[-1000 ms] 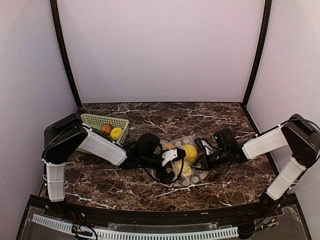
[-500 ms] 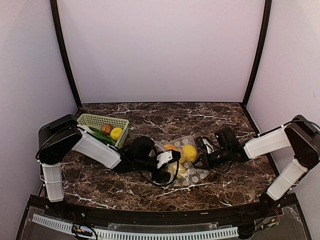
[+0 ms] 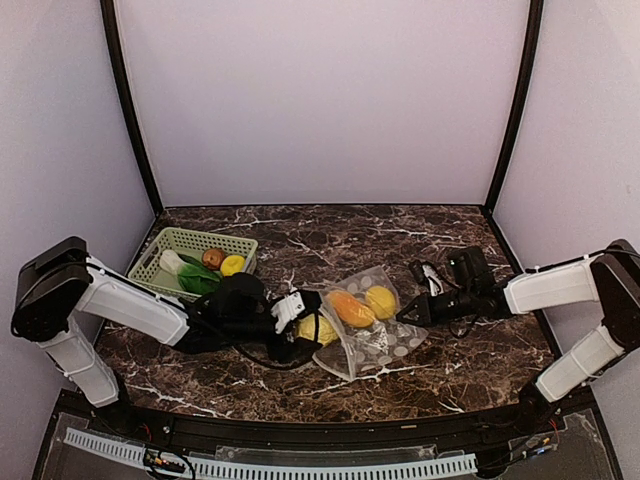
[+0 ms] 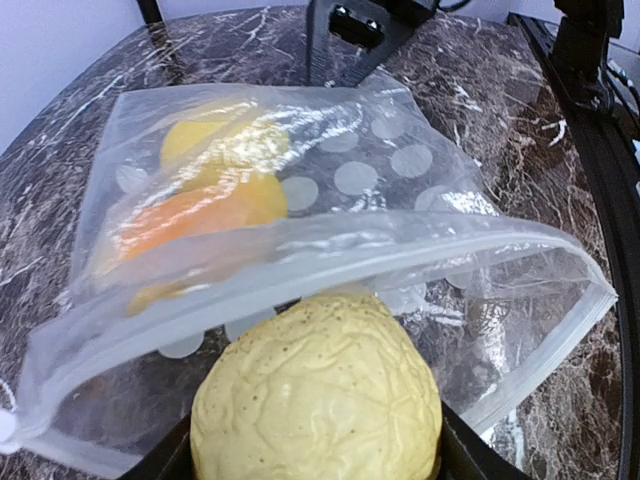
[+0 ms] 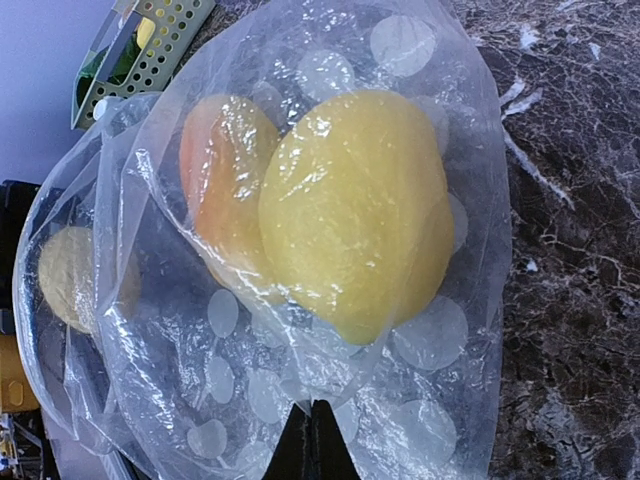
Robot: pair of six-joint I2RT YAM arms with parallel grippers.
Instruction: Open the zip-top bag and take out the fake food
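**Top external view**
- Zip-top bag [image 3: 385,338]: lies flat on the marble worktop [image 3: 330,235], centre-right. Its long axis runs left to right, with the open mouth toward the left arm and the closed end toward the right arm.
- Bag contents: one orange piece [image 3: 351,308] and one yellow lemon [image 3: 380,301], side by side.
- Left fingers [image 3: 302,334]: clamped on a pale wrinkled lemon [image 3: 317,328], right at the bag's mouth.
- Right fingers [image 3: 412,312]: at the bag's closed end, touching it.
- Green slotted basket [image 3: 215,238]: far left of the worktop, well apart from the bag. It holds a green leafy piece [image 3: 197,278], a brown piece [image 3: 212,257], a small yellow piece [image 3: 232,264] and a whitish piece [image 3: 172,262].

**Left wrist view**
- Pale wrinkled lemon [image 4: 315,400]: fills the lower middle, gripped from either side by the dark left fingers [image 4: 462,452].
- Bag [image 4: 400,160]: the mouth gapes toward the camera and the upper lip arches just above the lemon. The lower lip runs off to the right. Whether the lemon is wholly clear of the lower lip cannot be told.
- The orange piece and the yellow lemon show through the film, deeper in.

**Right wrist view**
- Bag [image 5: 420,350]: fills the frame, with its dotted film crumpled.
- Yellow lemon [image 5: 350,210]: touches the orange piece [image 5: 215,170].
- Pale wrinkled lemon [image 5: 65,275]: seen through the film at the far end.
- Right fingers [image 5: 312,445]: pressed together on the bag's near edge.
- Basket [image 5: 170,25]: in the top-left corner.
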